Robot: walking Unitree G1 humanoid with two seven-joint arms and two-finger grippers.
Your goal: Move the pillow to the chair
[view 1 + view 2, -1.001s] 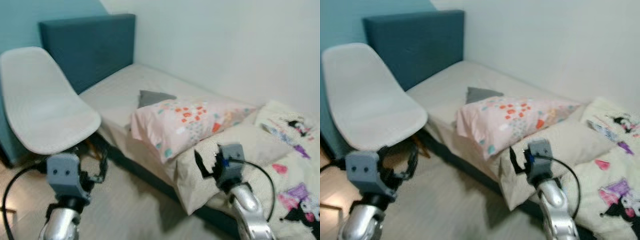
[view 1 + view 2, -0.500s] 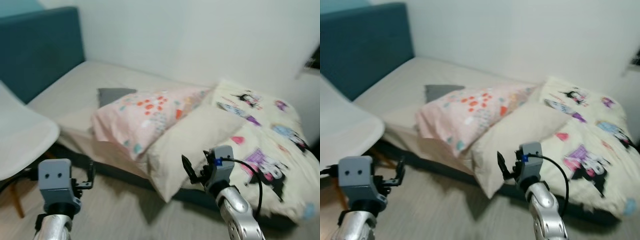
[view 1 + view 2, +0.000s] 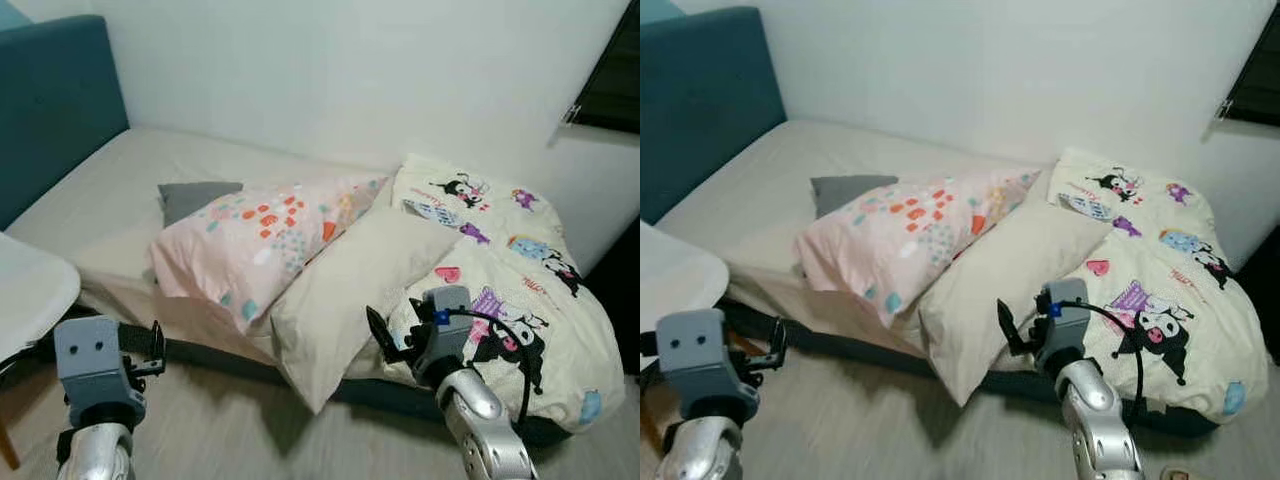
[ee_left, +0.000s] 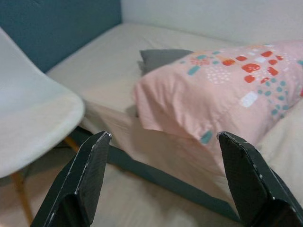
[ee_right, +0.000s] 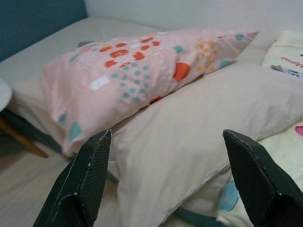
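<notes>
Left eye view: a bed [image 3: 90, 190] with a teal headboard [image 3: 50, 100] is seen set against a white wall. A pink patterned pillow [image 3: 265, 235] is laid across the mattress, its lower edge overlapping a cream pillow [image 3: 350, 280] that hangs over the bed's near edge. A small grey cushion [image 3: 190, 197] is partly tucked behind the pink pillow, and a cartoon-printed blanket [image 3: 510, 290] is spread at the right. The rim of a white chair [image 3: 30, 295] is cut off at the left edge. The left gripper [image 3: 150, 345] is held low over the floor before the bed, and the right gripper [image 3: 385, 340] is raised just before the cream pillow; neither is touching anything. Right eye view: the same arrangement is shown, with a dark window frame [image 3: 1255, 80] at the upper right. Left wrist view: the two black fingers [image 4: 83, 182] are seen spread wide apart with nothing between them; the pink patterned pillow is framed beyond them on the mattress, and the white chair seat on its wooden leg is seen beside the bed, apart from the pillow. Right wrist view: the fingers [image 5: 85, 182] are likewise spread wide and empty, directed at the cream pillow, on which the pink pillow is resting.
</notes>
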